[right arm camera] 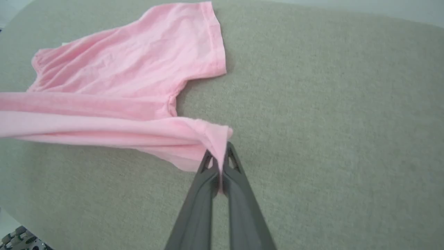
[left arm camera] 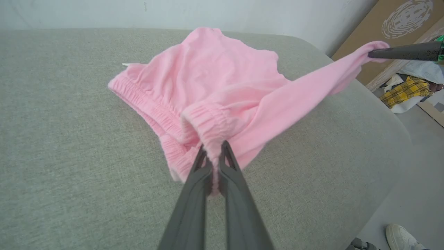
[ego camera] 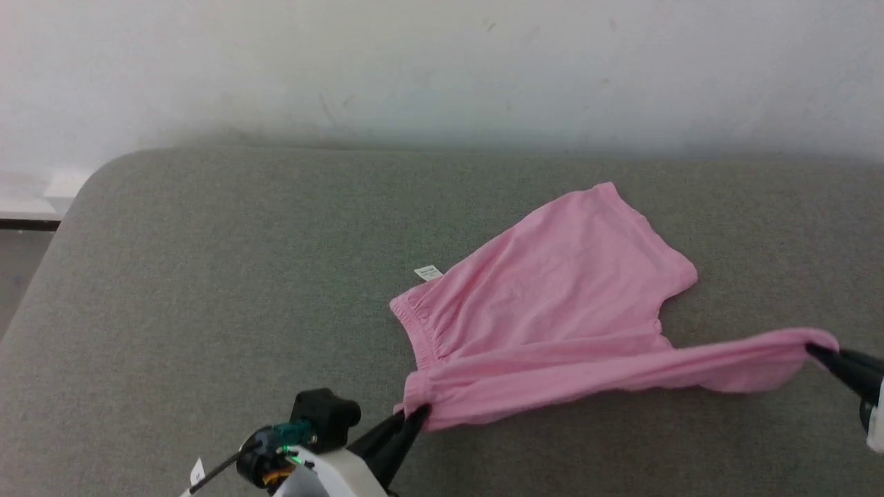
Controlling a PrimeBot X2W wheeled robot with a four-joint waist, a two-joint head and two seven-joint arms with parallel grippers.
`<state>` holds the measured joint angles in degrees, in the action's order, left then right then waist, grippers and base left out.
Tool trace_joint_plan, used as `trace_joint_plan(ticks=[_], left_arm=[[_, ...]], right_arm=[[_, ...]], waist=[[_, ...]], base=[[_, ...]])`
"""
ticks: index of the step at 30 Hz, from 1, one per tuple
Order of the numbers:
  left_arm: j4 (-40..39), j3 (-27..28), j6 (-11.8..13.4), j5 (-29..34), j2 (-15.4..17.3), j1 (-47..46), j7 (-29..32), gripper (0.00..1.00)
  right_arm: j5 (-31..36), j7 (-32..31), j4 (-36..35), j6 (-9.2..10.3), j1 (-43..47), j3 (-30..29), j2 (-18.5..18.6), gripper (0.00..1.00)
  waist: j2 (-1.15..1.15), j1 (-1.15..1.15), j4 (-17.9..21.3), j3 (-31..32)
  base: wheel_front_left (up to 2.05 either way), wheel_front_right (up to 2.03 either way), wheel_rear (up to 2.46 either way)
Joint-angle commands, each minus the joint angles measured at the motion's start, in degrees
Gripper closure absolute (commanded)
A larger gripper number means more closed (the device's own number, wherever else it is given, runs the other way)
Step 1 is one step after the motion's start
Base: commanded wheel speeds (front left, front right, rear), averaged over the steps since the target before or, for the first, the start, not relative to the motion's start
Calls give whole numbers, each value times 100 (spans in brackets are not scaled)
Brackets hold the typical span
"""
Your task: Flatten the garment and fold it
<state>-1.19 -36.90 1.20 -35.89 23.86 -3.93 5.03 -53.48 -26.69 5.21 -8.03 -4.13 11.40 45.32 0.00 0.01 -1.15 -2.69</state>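
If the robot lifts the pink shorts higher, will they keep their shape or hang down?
The shorts are probably very floppy: the strip between the left hand and right hand is bunched and creased. They seem light, since two thin pinches carry that edge. The rest, on the grey surface, would likely drape.

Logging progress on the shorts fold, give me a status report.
Both shut: left pincer on waistband, right pincer on leg hem. Garment: pink shorts stretched between them, rest on grey cushion. No obstruction seen.
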Motion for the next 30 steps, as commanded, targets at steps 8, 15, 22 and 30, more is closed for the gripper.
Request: trace_joint_plan(ticks=[8,15,22,30], left_arm=[[-27,161,-13,159,-109,-1023,123,100],[288,217,-99,209,-356,-1736,81,100],[958,137,-205,308,-744,-2481,2,100],[1711,-57,-323,423,-1118,-2963,-142,100]], right_arm=[[793,-443,25,54,-1553,-310,-557,100],[1413,-681,748,54,-2753,101,-846,100],[1896,-513,1794,54,-3922,720,-926,100],[2062,-19,2812,54,-4678,1385,-931,100]], waist=[[0,-1,-373,-953],[0,-1,-586,-1436],[0,-1,-838,-1928],[0,-1,-1063,-2231]], base=[[0,0,0],[0,0,0],[0,0,0],[0,0,0]])
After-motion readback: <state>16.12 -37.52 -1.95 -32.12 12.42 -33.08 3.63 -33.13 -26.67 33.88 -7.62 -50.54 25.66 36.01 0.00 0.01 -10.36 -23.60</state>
